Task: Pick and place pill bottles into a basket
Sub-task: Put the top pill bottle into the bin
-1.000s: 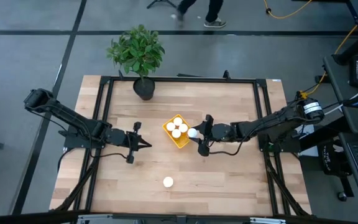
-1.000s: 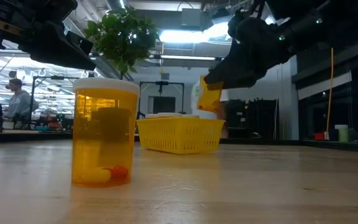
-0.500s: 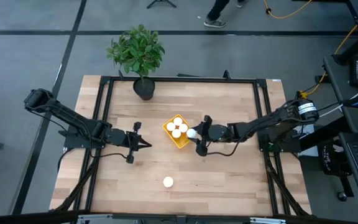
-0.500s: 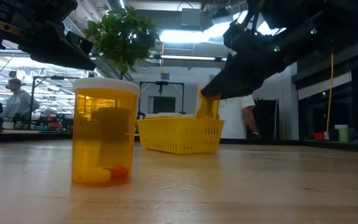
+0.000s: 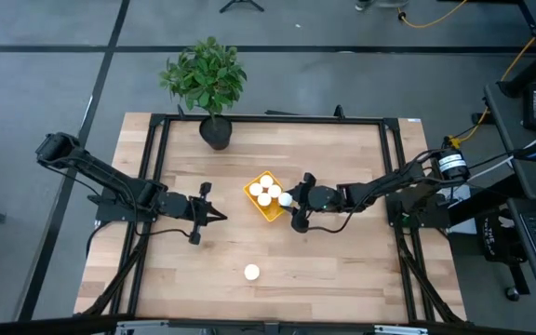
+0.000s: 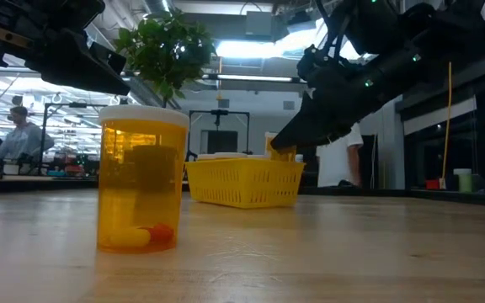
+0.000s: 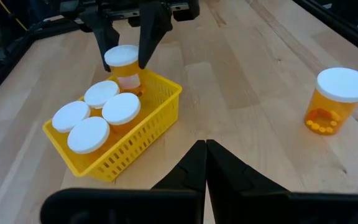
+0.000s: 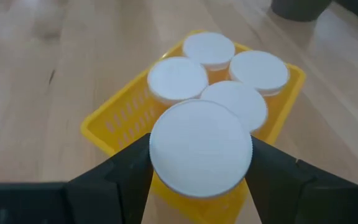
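Note:
The yellow basket (image 5: 269, 217) stands mid-table with several white-capped orange pill bottles (image 7: 98, 109) upright in it. My right gripper (image 5: 293, 200) is shut on one more pill bottle (image 5: 287, 199) at the basket's right corner; its cap (image 8: 201, 146) fills the right wrist view. In the low view this bottle (image 6: 279, 148) dips behind the basket's wall (image 6: 244, 183). Another bottle (image 5: 251, 272) stands on its base near the table's near edge, large in the low view (image 6: 141, 181). My left gripper (image 5: 216, 216) is shut and empty, left of the basket. My right gripper pinches the bottle between its two fingers (image 8: 126, 171), on opposite sides at the cap (image 8: 160, 163). The fingers come from the table's right, slanting down. The bottle is upright, its lower part (image 7: 129, 86) inside the basket's right corner; whether it stands on the floor, I cannot tell.
A potted green plant (image 5: 206, 79) stands at the table's far edge. A black frame (image 5: 153, 167) runs round the tabletop. Bare wood lies between the basket and the lone bottle. People show in the room behind in the low view.
My right gripper has gone a little toward the table's left and down with the bottle. The bottle, held tilted above the basket's rim before, now stands upright with its lower part behind the basket's wall.

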Tool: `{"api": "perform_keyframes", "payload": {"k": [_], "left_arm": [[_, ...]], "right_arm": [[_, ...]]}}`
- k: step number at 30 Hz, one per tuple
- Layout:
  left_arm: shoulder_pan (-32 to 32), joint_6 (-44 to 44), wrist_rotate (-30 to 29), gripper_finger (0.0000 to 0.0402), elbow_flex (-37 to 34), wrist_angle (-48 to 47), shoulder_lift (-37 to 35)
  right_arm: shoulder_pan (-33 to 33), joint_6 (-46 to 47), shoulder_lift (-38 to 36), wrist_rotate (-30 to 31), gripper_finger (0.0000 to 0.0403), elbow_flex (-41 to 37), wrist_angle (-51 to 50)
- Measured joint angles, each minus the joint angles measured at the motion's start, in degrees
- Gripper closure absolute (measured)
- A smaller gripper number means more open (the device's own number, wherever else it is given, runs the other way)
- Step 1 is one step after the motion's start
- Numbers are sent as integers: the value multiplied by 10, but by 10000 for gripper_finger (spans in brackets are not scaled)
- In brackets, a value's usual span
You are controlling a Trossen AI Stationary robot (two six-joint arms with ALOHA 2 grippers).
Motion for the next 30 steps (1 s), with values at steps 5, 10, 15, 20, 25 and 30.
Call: {"api": "perform_keyframes", "payload": {"k": [5,10,15,20,25,30], "left_arm": [[0,0,0,398,0,0,0],[0,0,0,398,0,0,0],[0,0,0,398,0,0,0],[0,0,0,398,0,0,0],[0,0,0,398,0,0,0],[0,0,0,398,0,0,0]], "right_arm": [[0,0,0,-12,176,0,0],[0,-13,0,-13,176,0,0],[0,-28,0,-20,176,0,0],[0,-28,0,-32,176,0,0],[0,-40,0,-32,176,0,-4],[0,-46,0,-32,176,0,-4]]}}
